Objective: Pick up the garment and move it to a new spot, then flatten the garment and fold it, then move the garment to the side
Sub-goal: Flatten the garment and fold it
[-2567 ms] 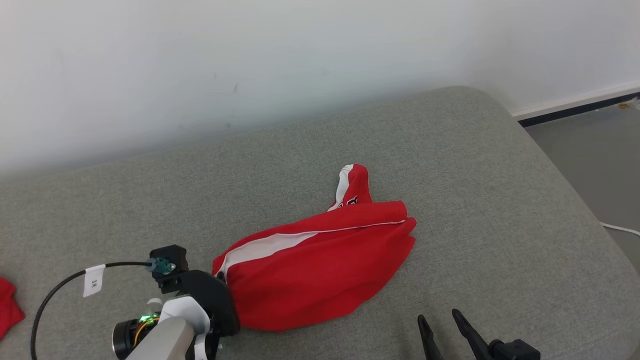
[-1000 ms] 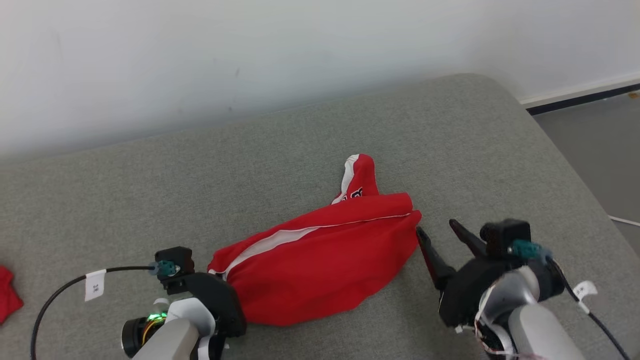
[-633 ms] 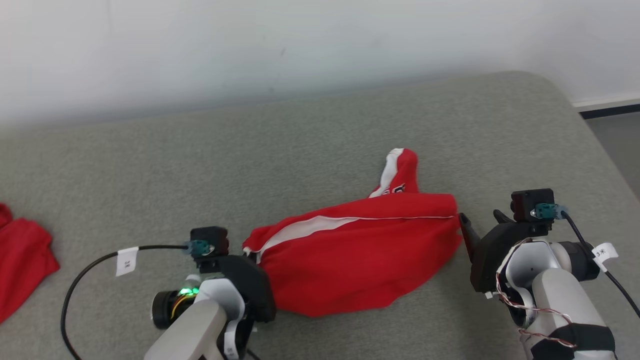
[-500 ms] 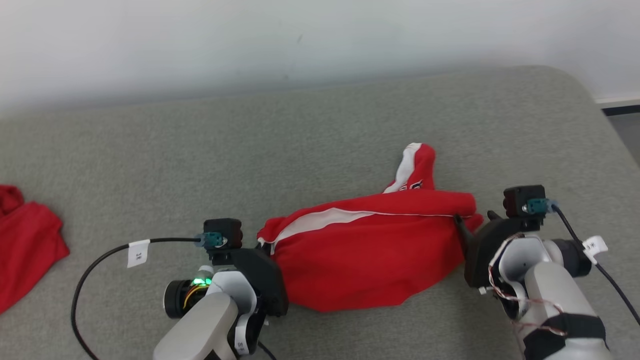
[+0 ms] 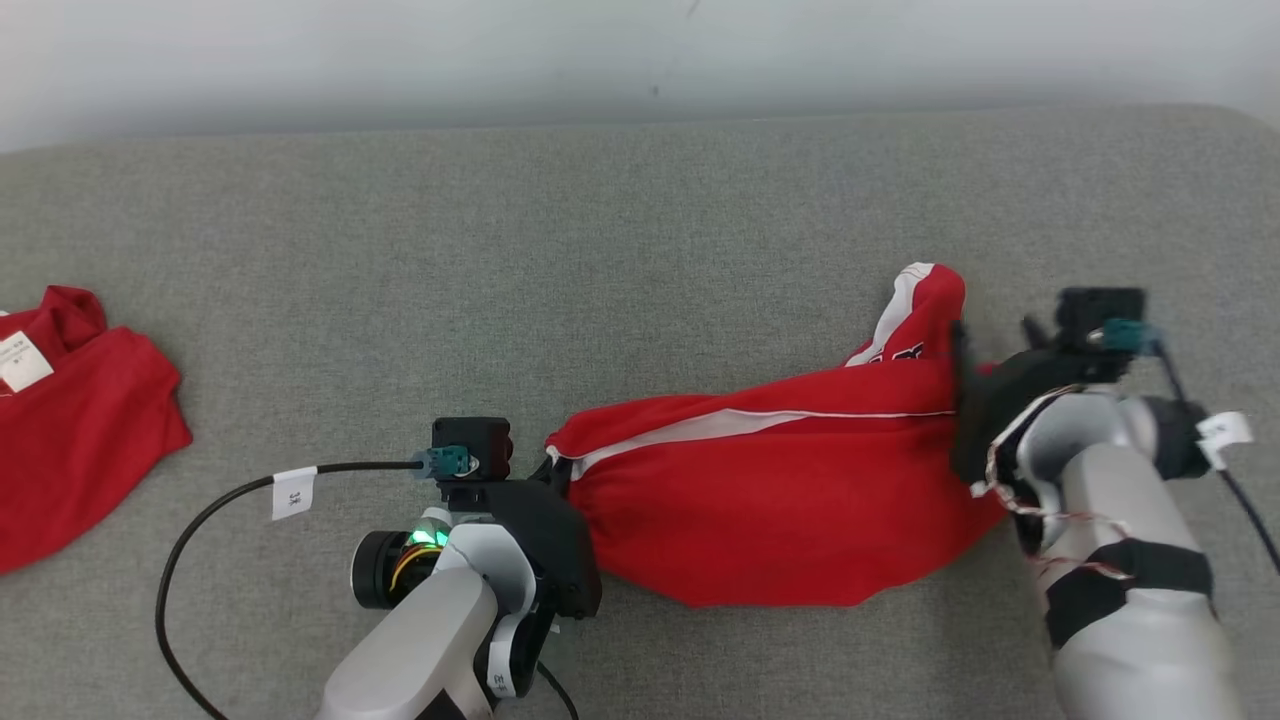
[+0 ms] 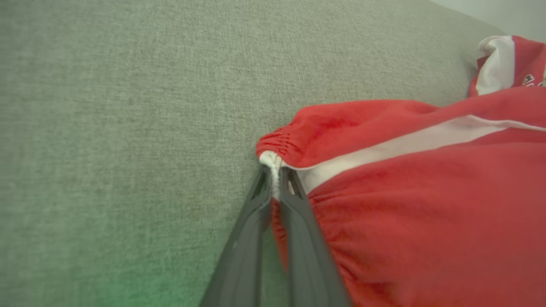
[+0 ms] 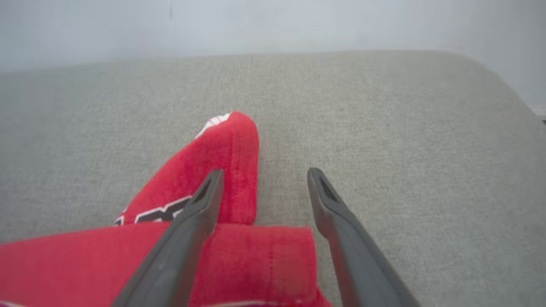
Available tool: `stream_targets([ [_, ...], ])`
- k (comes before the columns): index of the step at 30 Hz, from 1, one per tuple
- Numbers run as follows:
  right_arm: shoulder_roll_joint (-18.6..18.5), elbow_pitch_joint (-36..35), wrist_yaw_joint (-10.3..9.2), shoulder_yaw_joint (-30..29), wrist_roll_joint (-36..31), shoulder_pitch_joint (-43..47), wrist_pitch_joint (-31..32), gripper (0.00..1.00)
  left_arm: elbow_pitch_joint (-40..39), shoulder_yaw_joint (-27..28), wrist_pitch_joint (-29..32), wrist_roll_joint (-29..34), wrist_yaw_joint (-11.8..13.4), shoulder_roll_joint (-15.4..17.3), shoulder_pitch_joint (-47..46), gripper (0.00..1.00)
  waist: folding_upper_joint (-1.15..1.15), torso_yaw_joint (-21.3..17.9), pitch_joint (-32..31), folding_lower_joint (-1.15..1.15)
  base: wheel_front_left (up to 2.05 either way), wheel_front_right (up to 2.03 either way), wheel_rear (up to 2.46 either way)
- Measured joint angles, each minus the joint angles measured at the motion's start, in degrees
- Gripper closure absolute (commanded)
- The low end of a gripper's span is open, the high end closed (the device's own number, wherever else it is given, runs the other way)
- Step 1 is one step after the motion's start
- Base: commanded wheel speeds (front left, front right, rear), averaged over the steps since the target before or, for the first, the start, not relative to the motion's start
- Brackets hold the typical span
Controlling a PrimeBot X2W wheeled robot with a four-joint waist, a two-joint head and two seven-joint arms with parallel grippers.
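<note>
Lying limp on the grey upholstered surface [image 5: 500,250], the red garment [image 5: 790,500] looked soft and light, best taken at opposite ends. The left gripper [image 6: 275,181] had its jaws clenched on the gathered corner; the right gripper [image 7: 264,175] held its jaws wide over the other end, grasping nothing. Counted: 2 grippers and 2 garments, the second garment [image 5: 70,420] well apart at the left.

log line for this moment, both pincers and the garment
left pincer: shut on garment waistband | right pincer: open over garment's right end | garment: bunched on grey cushion
</note>
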Motion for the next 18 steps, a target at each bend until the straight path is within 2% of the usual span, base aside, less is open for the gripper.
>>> stream_targets([
  [3, -0.5, 1.1, 0.01, 4.4, 0.3, 0.9, 4.2, 0.0, 0.0, 0.0, 0.0, -0.1, 0.2, 0.2, 0.4, 1.0, 0.0, -0.1, -0.7, -0.01, 0.0, 0.0, 0.0],
  [8, -5.0, -3.5, 0.05, 8.9, 2.4, 4.8, 7.2, 0.0, -0.1, 0.3, 0.0, -0.5, 0.6, 0.7, 0.9, 1.0, 0.0, -1.0, -1.4, -0.01, 0.0, 0.0, 0.0],
  [12, -6.0, -7.3, 0.05, 10.8, 4.6, 7.7, 9.3, 0.0, -0.3, 0.3, 0.0, -0.6, 1.0, 0.7, 1.4, 1.0, 0.0, -1.7, -1.6, -0.01, 0.0, 0.0, 0.0],
  [18, -5.5, -13.8, 0.05, 13.5, 9.9, 12.5, 13.2, 0.0, -0.5, 0.3, 0.3, -0.7, 1.1, 1.0, 1.5, 1.0, -0.01, -2.5, -1.6, -0.01, 0.0, 0.0, 0.0],
])
